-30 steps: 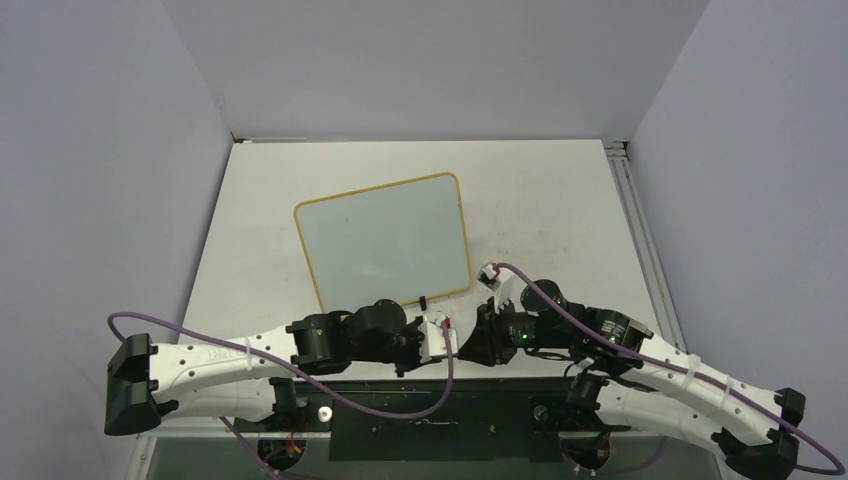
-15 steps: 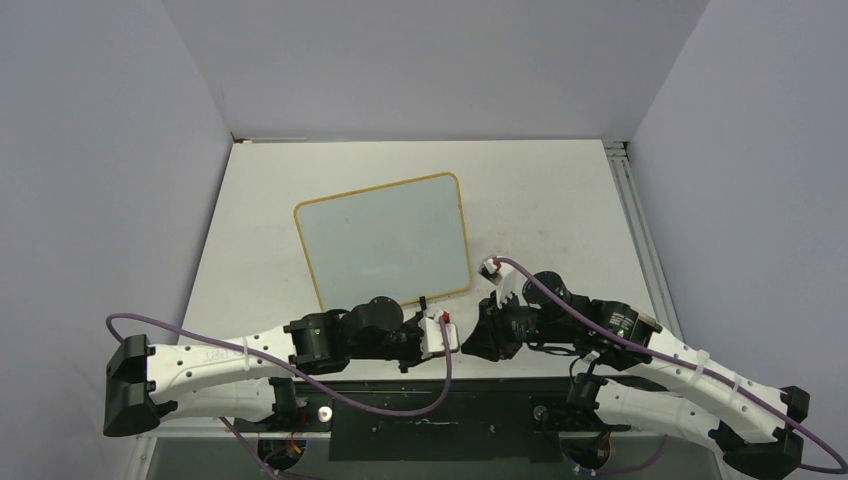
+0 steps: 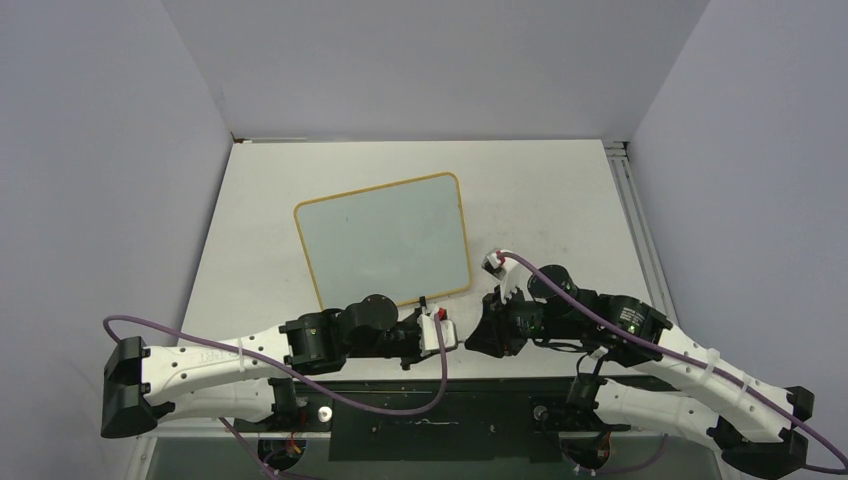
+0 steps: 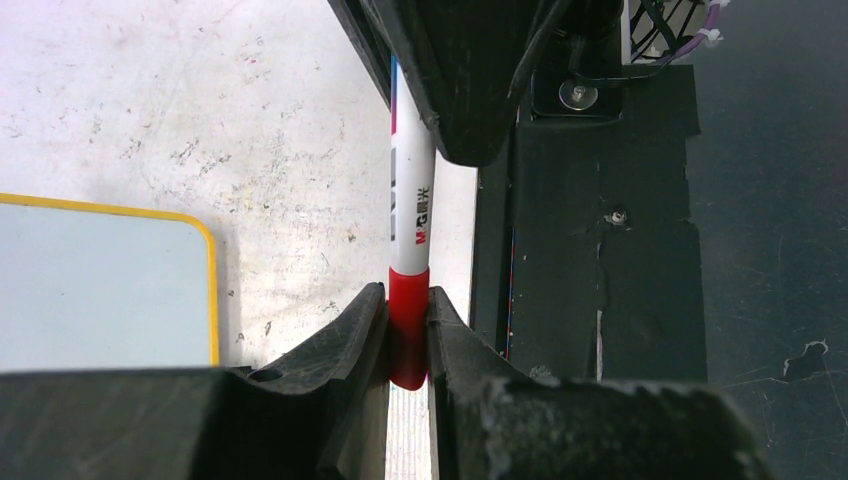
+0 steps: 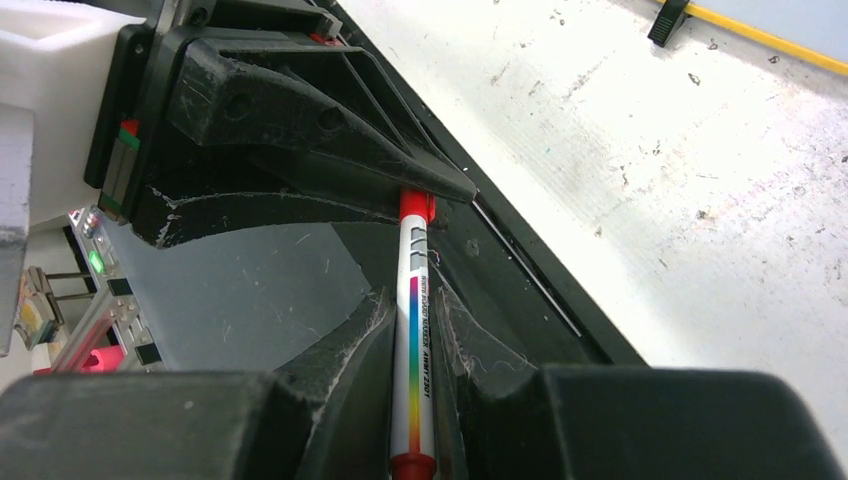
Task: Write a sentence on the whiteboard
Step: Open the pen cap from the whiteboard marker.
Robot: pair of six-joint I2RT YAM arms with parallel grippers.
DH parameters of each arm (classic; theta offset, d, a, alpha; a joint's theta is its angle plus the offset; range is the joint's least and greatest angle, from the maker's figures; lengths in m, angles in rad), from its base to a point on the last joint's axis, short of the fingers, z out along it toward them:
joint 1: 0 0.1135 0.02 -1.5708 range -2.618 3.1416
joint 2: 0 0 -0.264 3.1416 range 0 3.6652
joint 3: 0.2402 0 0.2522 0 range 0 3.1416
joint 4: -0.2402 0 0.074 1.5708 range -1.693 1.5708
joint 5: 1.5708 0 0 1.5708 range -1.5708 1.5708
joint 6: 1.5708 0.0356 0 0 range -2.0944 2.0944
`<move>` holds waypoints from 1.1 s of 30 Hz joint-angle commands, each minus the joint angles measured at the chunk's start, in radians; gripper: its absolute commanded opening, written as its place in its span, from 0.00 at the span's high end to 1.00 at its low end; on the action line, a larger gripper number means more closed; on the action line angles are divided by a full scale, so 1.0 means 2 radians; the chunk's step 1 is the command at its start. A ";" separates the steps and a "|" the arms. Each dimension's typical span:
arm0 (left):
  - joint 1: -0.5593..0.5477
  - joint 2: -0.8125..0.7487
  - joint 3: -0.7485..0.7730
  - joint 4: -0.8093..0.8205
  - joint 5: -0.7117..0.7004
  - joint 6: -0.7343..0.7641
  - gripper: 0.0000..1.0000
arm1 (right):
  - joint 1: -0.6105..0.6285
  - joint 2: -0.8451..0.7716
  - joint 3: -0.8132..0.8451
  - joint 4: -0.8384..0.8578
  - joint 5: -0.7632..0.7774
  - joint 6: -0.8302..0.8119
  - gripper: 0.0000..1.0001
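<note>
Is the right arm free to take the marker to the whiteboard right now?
Probably not yet: the left gripper clamps the red cap of the marker. Otherwise nothing lies between it and the whiteboard.

- Left arm (image 3: 220, 360): white links, lying low across the lower left of the overhead frame and reaching right toward centre.
- Left end effector (image 3: 450, 337): black, with both fingers pressed onto the red cap (image 4: 408, 330) of a marker (image 4: 410, 215).
- Right arm (image 3: 680, 355): white links, entering from the lower right, with the wrist turned leftward.
- Right end effector (image 3: 478, 338): black, with fingers clamped on the marker's barrel.
- Relation: the two end effectors face each other tip to tip at lower centre, very close together, joined by the marker.
</note>
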 commanded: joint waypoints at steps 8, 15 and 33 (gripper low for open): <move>0.015 0.001 -0.013 -0.104 -0.062 0.001 1.00 | 0.003 -0.006 0.070 -0.056 0.001 -0.021 0.95; 0.013 0.001 -0.017 -0.102 -0.072 0.002 1.00 | 0.002 -0.010 0.086 -0.070 0.006 -0.024 0.95; 0.008 0.005 -0.023 -0.098 -0.091 0.009 1.00 | 0.003 -0.018 0.126 -0.099 0.011 -0.025 0.95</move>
